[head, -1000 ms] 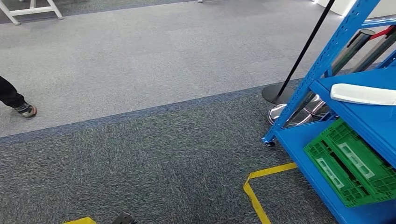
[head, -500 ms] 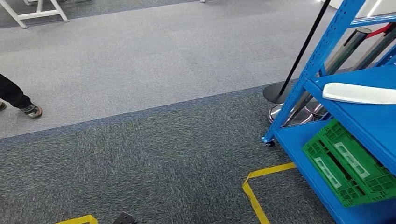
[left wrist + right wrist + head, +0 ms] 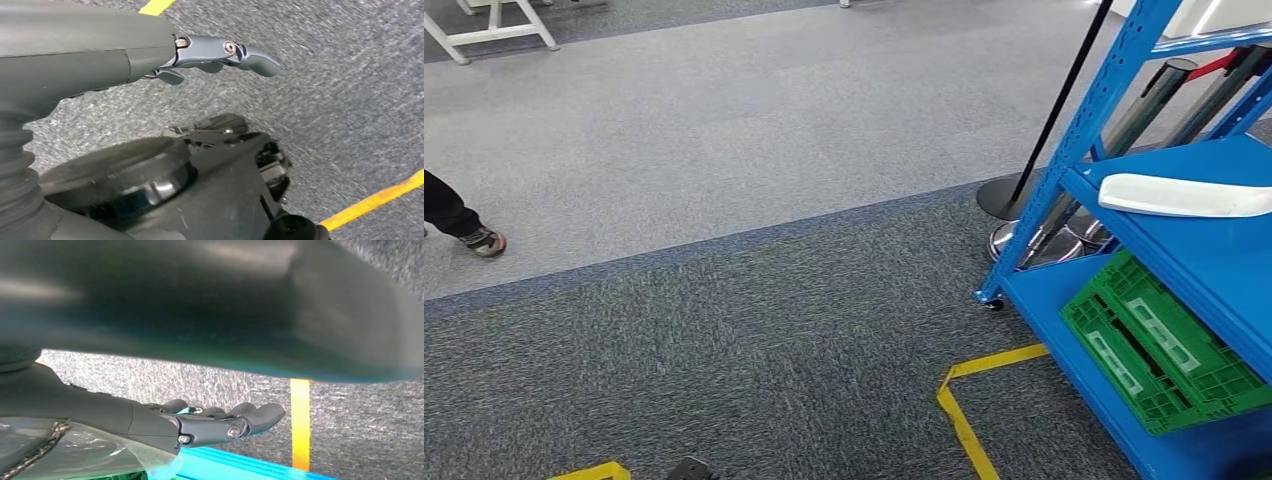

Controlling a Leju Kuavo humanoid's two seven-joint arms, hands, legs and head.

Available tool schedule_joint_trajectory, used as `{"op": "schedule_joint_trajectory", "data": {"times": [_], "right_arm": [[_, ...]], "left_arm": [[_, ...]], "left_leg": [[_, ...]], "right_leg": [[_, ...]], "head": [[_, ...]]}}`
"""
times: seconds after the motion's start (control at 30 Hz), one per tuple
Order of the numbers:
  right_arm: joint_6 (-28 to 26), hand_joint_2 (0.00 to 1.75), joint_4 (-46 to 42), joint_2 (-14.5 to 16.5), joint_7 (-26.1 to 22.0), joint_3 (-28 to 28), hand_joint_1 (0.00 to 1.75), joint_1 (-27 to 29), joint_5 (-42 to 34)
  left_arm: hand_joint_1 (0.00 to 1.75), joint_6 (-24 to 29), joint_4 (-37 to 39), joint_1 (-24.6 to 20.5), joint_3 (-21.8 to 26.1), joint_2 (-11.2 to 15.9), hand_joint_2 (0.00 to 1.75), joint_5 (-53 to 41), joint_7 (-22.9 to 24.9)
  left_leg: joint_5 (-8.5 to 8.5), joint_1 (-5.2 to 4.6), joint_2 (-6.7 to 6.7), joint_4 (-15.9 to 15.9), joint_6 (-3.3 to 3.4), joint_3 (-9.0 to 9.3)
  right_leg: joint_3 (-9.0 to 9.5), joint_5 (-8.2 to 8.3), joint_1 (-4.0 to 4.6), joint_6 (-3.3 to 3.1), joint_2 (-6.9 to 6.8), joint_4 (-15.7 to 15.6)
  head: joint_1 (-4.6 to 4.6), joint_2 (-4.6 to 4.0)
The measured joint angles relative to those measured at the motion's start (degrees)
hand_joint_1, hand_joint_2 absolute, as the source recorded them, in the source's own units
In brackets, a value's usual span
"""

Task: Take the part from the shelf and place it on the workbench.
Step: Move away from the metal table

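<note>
Change since earlier frame: whole head-view scene shifts left and slightly down, so the camera has turned toward the shelf; the part itself has not moved on its deck.
Head view, shelf: blue steel shelf (image 3: 1166,262) on castors stands at the right of the carpet, its perforated upright rising to the top edge.
Head view, part: white part (image 3: 1184,196) lies flat on the upper blue deck, near the deck's front edge, running off the right edge of the picture.
Head view, handling estimate: the part looks like a moulded plastic shell, long, thin and smooth; judged light and stiff, possibly slippery on its glossy face. Best hold is likely across its narrow width near the rounded near end, fingers under the lip.
Head view, surroundings: green crate (image 3: 1162,354) sits on the lower deck; yellow floor tape (image 3: 964,412) marks a corner before the shelf; a person's shoe (image 3: 481,241) shows at the left; a black barrier post (image 3: 1054,118) stands behind the shelf.
Left wrist view: left hand (image 3: 215,56) hangs over the carpet, fingers extended and close together, holding nothing.
Right wrist view: right hand (image 3: 220,422) hangs with fingers extended and loosely together, empty; a blue edge, probably the shelf, lies beyond it.
Writing and labels: none legible in any view.
</note>
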Motion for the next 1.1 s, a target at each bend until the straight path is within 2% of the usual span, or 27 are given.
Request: {"op": "schedule_joint_trajectory", "data": {"times": [0.07,0.17,0.2,0.23,0.27,0.33,0.4,0.47,0.5,0.53,0.6,0.63,0.67,0.7,0.73,0.77,0.8,0.87,0.9,0.93,1.0,1.03,1.1], "right_arm": [[0.0,0.0,0.0,0.0,-0.1,-0.3,0.0,0.0,0.0],[0.1,0.0,0.0,-0.2,-0.3,-0.6,0.0,0.0,0.0],[0.1,0.0,0.0,-0.2,-0.3,-0.6,0.0,0.0,0.0],[0.1,0.0,0.0,-0.3,-0.3,-0.6,0.0,0.1,0.0],[0.1,0.0,0.0,-0.3,-0.3,-0.7,0.0,0.1,0.0],[0.1,0.0,0.0,-0.3,-0.3,-0.7,0.0,0.0,0.0],[0.1,0.0,0.0,-0.3,-0.4,-0.7,0.0,-0.2,0.0],[0.1,0.0,-0.1,-0.3,-0.5,-0.7,0.0,-0.2,0.0],[0.1,0.0,-0.1,-0.3,-0.5,-0.7,0.0,-0.1,0.0],[0.1,0.0,-0.1,-0.3,-0.5,-0.8,0.0,0.0,0.0],[0.1,0.0,-0.2,-0.4,-0.5,-1.0,0.0,-0.1,0.0],[0.1,0.0,-0.2,-0.4,-0.6,-1.1,0.0,-0.2,0.0],[0.1,0.0,-0.2,-0.4,-0.6,-1.1,0.0,-0.2,0.0],[0.1,0.0,-0.2,-0.4,-0.6,-1.1,0.0,-0.2,0.0],[0.1,0.0,-0.2,-0.4,-0.6,-1.1,0.0,-0.1,0.0],[0.1,0.0,-0.2,-0.4,-0.6,-1.1,0.0,-0.1,0.0],[0.1,0.0,-0.2,-0.4,-0.6,-1.1,0.0,0.0,0.0],[0.1,0.0,-0.2,-0.3,-0.6,-1.1,0.0,-0.1,0.1],[0.1,0.0,-0.2,-0.3,-0.6,-1.2,0.0,-0.1,0.1],[0.1,0.0,-0.2,-0.2,-0.6,-1.2,0.0,-0.1,0.1],[0.1,0.0,-0.2,-0.3,-0.7,-1.3,0.0,0.1,0.1],[0.1,0.0,-0.2,-0.3,-0.7,-1.3,0.0,0.2,0.1],[0.1,0.0,-0.3,-0.3,-0.7,-1.4,0.0,0.1,0.1]], "left_arm": [[0.0,-0.1,0.0,0.0,0.0,0.0,1.75,0.0,0.0],[0.0,-0.3,0.0,0.0,0.0,-0.2,1.75,0.0,-0.1],[0.0,-0.4,0.0,0.0,0.0,-0.2,1.75,0.0,-0.1],[0.0,-0.4,0.0,0.0,0.0,-0.3,1.75,0.0,-0.1],[0.0,-0.4,0.0,0.0,0.0,-0.3,1.75,0.0,-0.1],[0.0,-0.4,0.0,0.0,0.0,-0.3,1.75,0.0,-0.1],[0.0,-0.4,0.0,0.0,0.0,-0.3,1.75,0.0,-0.1],[0.0,-0.5,0.1,-0.2,0.0,-0.4,1.75,0.0,-0.1],[0.0,-0.5,0.1,-0.3,0.0,-0.4,1.75,0.0,-0.1],[0.0,-0.5,0.1,-0.3,0.0,-0.4,1.75,0.0,-0.1],[0.0,-0.5,0.1,-0.3,0.0,-0.4,1.75,0.0,-0.1],[0.0,-0.5,0.1,-0.3,0.0,-0.5,1.75,0.0,-0.1],[0.0,-0.5,0.1,-0.2,0.0,-0.5,1.75,0.0,-0.1],[0.0,-0.5,0.1,-0.2,0.0,-0.5,1.75,0.0,-0.1],[0.0,-0.5,0.1,-0.2,0.0,-0.5,1.75,0.0,-0.1],[0.0,-0.5,0.1,-0.2,0.0,-0.5,1.75,0.0,-0.1],[0.0,-0.5,0.1,-0.2,0.0,-0.5,1.75,0.0,-0.1],[0.0,-0.5,0.1,-0.2,0.0,-0.4,1.75,0.0,-0.1],[0.0,-0.6,0.1,-0.2,0.0,-0.3,1.75,-0.1,-0.1],[0.0,-0.6,0.1,-0.2,0.0,-0.3,1.75,-0.1,-0.1],[0.0,-0.5,0.1,-0.3,0.0,-0.3,1.75,-0.1,-0.1],[0.0,-0.5,0.1,-0.4,0.0,-0.4,1.75,-0.1,-0.1],[0.0,-0.5,0.1,-0.4,0.0,-0.6,1.75,-0.1,-0.1]], "left_leg": [[1.08,0.42,0.26,-1.9,0.26,0.82],[1.54,0.57,1.13,-2.7,0.51,1.08],[1.5,0.62,1.52,-2.7,0.47,1.09],[1.43,0.71,1.96,-2.7,0.37,1.13],[1.33,0.85,2.41,-2.6,0.2,1.21],[0.91,1.01,3.35,-2.3,-0.46,1.47],[0.55,0.86,4.15,-2.0,-1.23,1.7],[0.5,0.78,4.9,-2.0,-1.74,1.91],[0.32,0.9,4.91,-1.9,-2.01,2.0],[-0.35,1.05,4.2,-1.3,-2.28,1.83],[-3.4,1.3,1.9,3.3,-2.73,0.03],[-5.34,1.33,0.93,7.0,-2.8,-1.58],[-6.86,1.34,0.55,10.7,-2.77,-3.25],[-7.48,1.32,0.4,13.3,-2.65,-4.45],[-6.97,1.29,0.27,13.9,-2.41,-4.82],[-5.42,1.21,0.0,12.4,-2.04,-4.22],[-3.16,1.08,-0.68,8.8,-1.54,-2.7],[-0.05,0.87,-3.46,1.3,-0.5,0.55],[0.54,0.75,-4.53,-0.9,-0.19,1.54],[0.46,0.67,-5.08,-1.8,-0.03,1.88],[0.84,0.69,-4.08,-2.7,-0.01,2.14],[1.21,0.83,-3.39,-3.5,0.0,2.45],[2.02,1.12,-1.72,-5.3,0.15,3.15]], "right_leg": [[-0.76,-1.32,0.1,0.43,-0.15,1.6],[-4.76,-5.56,-0.01,1.08,-0.29,10.1],[-5.62,-5.85,-0.07,1.34,-0.36,11.8],[-5.55,-5.1,-0.15,1.59,-0.51,11.7],[-4.44,-3.47,-0.26,1.86,-0.88,9.4],[-0.65,-0.25,-0.42,2.29,-2.71,2.0],[1.65,0.78,-0.3,1.56,-3.74,-2.2],[1.84,0.81,-0.07,0.29,-2.91,-2.4],[1.8,0.91,-0.09,-0.12,-2.44,-2.5],[1.8,1.01,-0.13,-0.48,-1.95,-2.6],[1.77,1.2,-0.26,-1.1,-0.89,-2.7],[1.73,1.24,-0.22,-1.28,-0.28,-2.7],[1.7,1.28,-0.14,-1.41,0.36,-2.7],[1.7,1.3,-0.04,-1.48,1.05,-2.7],[1.71,1.33,0.07,-1.51,1.8,-2.7],[1.73,1.38,0.16,-1.53,2.57,-2.7],[1.76,1.44,0.21,-1.53,3.38,-2.7],[1.65,1.62,0.13,-1.36,4.84,-2.7],[1.48,1.77,-0.03,-1.13,5.48,-2.7],[1.27,1.93,-0.23,-0.82,6.07,-2.8],[0.91,2.32,-0.45,-0.03,7.25,-3.1],[0.63,2.2,-0.34,0.27,6.81,-3.0],[-0.92,0.22,-0.03,0.67,3.74,-0.4]], "head": [[0.17,0.0],[0.32,0.0],[0.31,0.0],[0.3,0.0],[0.3,0.0],[0.38,0.0],[0.43,0.0],[0.39,0.0],[0.38,0.0],[0.32,0.0],[0.19,0.0],[0.13,0.0],[0.13,0.0],[0.13,0.0],[0.14,0.0],[0.15,0.0],[0.15,0.0],[0.2,0.0],[0.13,0.0],[0.08,0.0],[-0.06,0.0],[-0.01,0.0],[0.39,0.0]]}}
